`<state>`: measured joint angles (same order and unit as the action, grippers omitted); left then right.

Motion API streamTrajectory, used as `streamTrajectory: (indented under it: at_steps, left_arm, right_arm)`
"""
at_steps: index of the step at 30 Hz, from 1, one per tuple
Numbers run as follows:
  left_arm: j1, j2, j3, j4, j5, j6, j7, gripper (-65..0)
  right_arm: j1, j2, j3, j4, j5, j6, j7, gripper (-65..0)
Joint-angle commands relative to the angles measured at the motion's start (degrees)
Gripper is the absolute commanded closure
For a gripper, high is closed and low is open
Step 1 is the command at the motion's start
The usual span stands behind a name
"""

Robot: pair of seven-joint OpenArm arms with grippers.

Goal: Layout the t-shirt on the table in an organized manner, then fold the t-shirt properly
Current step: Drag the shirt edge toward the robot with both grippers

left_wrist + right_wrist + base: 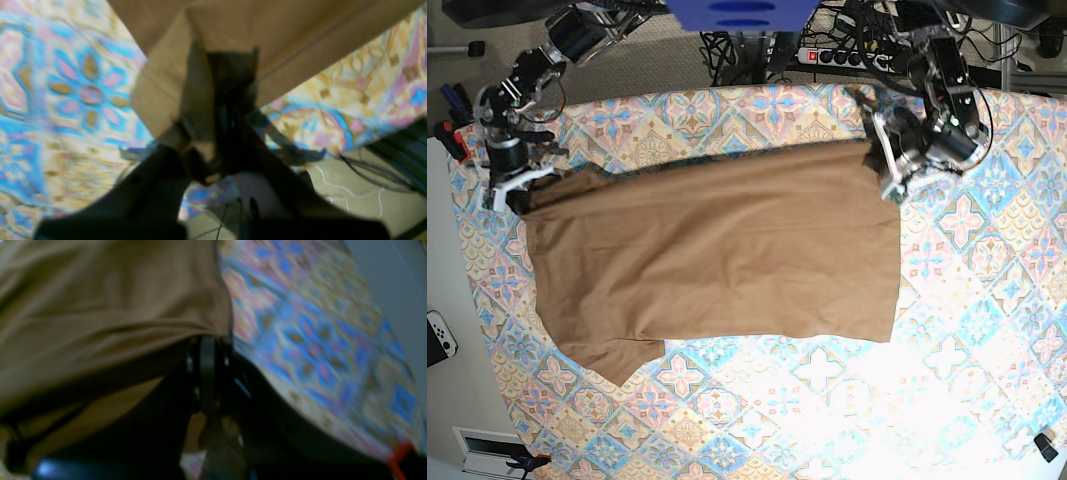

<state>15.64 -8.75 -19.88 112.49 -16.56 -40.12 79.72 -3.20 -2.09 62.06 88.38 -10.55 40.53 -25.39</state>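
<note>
The t-shirt [717, 255] lies long left-to-right; left gripper [889, 165] and right gripper [515, 185] each pinch a far corner.

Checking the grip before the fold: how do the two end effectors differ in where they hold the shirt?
The left end effector pinches the plain tan-brown fabric t-shirt at its far corner on the base view's right; the right end effector grips the opposite far corner. Both are shut on cloth.

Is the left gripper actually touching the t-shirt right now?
Touching. The left wrist view shows the left gripper shut on a bunched edge of the t-shirt, with fabric pinched between its fingers above the table.
</note>
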Motion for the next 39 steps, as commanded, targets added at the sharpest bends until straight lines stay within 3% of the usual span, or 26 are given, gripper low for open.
streamTrajectory:
  at_steps: [1,10,13,16,19,22,34,39]
  left_arm:
    - [0.5,-0.8,-0.1,0.9,0.9,0.1,0.3,0.0]
    - [1.6,-0.9,0.4,0.7,1.0,0.1,0.3,0.0]
    - [3.2,-1.5,3.0,0.8,1.7,0.1,0.3,0.0]
    - [4.2,-1.8,5.8,0.9,3.8,0.1,0.3,-0.8]
    - [5.9,-1.8,7.0,1.0,5.0,0.1,0.3,-10.7]
    - [7.4,-1.9,7.0,1.0,4.9,0.1,0.3,-16.0]
    - [13.0,-2.3,7.0,1.1,4.9,0.1,-3.0,-18.6]
    - [12.4,-6.1,7.6,1.1,4.5,0.1,-0.8,-18.6]
  right_arm:
    - [-0.4,0.6,0.8,1.2,1.3,-0.8,1.8,0.0]
    - [-3.7,0.6,1.3,0.9,1.3,-0.8,1.3,0.0]
    - [-4.7,0.6,1.3,1.1,1.3,-0.8,-1.6,0.0]
    - [-5.0,0.6,1.3,1.6,1.3,-0.8,-2.8,-11.7]
    - [-7.0,0.6,1.3,1.6,1.3,-0.8,-2.6,-20.3]
    - [-7.7,0.6,1.4,1.6,1.3,-0.8,-2.6,-24.4]
    - [-7.6,0.6,3.6,1.6,1.2,-0.8,-2.6,-24.8]
    - [-7.6,0.6,3.6,1.6,1.2,-0.8,-2.6,-24.9]
